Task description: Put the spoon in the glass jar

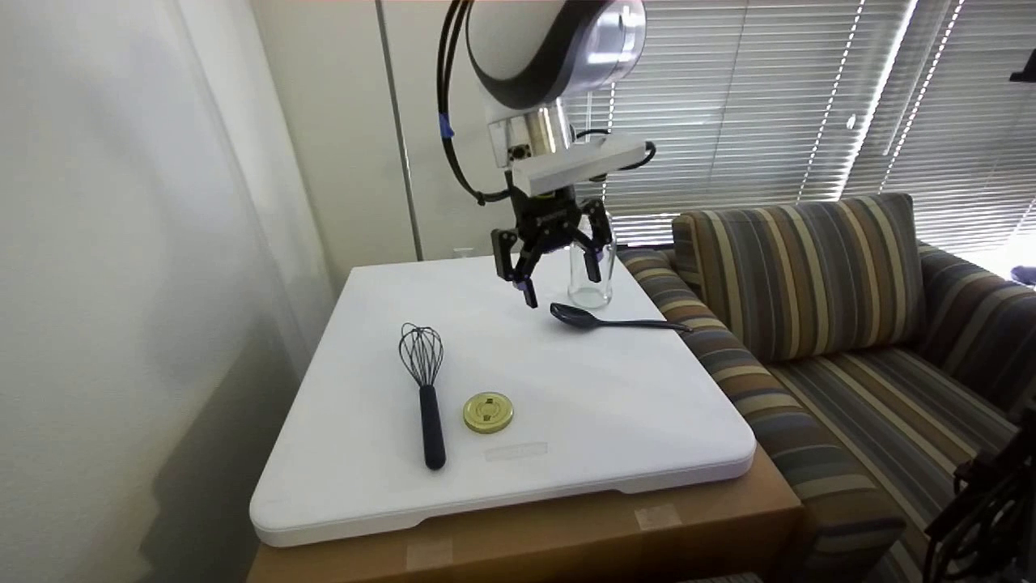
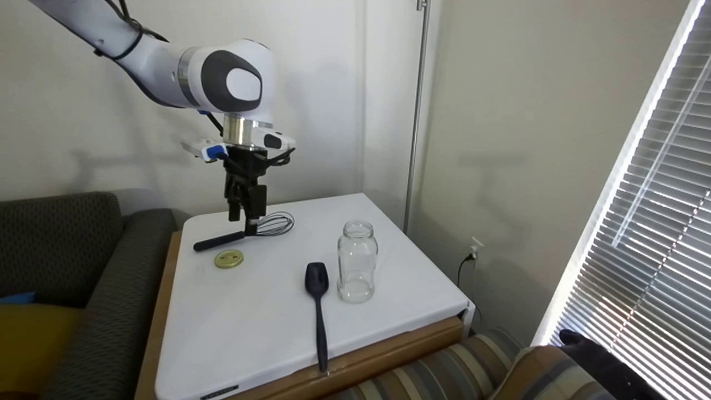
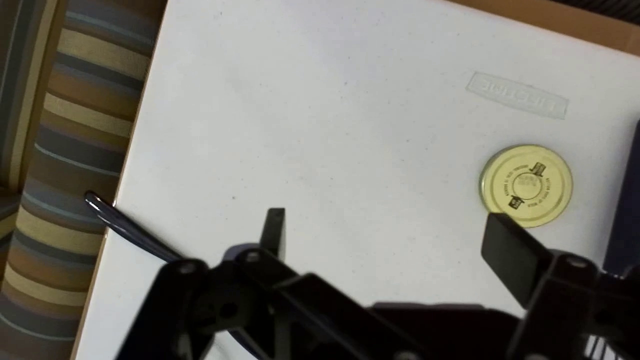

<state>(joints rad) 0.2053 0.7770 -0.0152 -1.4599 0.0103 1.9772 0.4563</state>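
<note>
Jaws nearest in the wrist view: spread, gripping nothing | spoon (image 2: 319, 306) lying on tabletop (image 2: 239, 328), handle past its edge, bowl just beside glass jar (image 2: 357, 266), not inside | risk: off-line descent at the bowl could topple the jar; pressing the overhanging handle could flip the spoon

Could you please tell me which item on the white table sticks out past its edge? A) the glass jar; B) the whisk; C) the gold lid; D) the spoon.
D: the black spoon, since in the wrist view its handle runs beyond the edge of the white table, with striped upholstery behind its end.
</note>
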